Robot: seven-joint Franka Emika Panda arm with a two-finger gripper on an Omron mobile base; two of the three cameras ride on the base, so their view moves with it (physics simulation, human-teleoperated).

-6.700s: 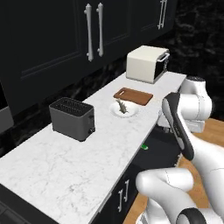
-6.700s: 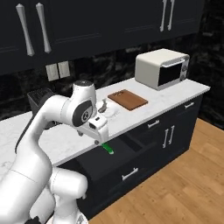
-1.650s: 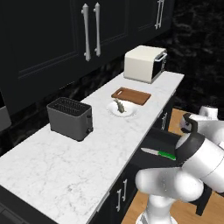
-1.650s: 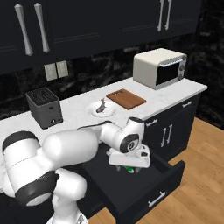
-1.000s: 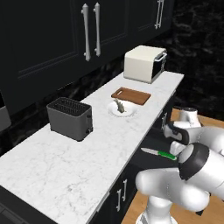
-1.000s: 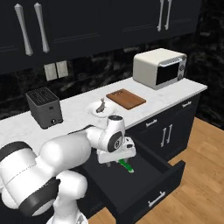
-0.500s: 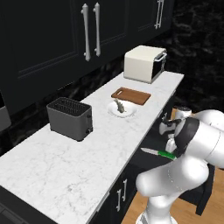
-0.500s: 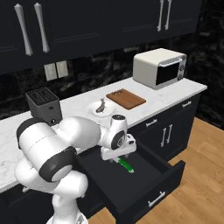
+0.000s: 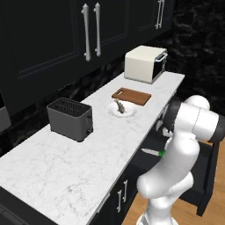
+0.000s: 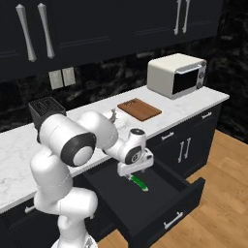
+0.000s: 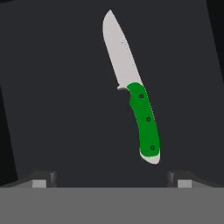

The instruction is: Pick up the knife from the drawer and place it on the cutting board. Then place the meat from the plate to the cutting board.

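Now the gripper (image 10: 131, 170) has been swung in from beside the knife (image 11: 133, 89) to right above it inside the pulled-out drawer (image 10: 160, 206), jaws spread wide, nothing held. Grasp is judged next; nothing placed yet. Knife lies flat on the drawer floor: bright green riveted handle, pale curved blade.

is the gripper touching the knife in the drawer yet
Apart. In the hand view the gripper is open, its fingertips spread wide, and bare drawer floor separates them from the knife.
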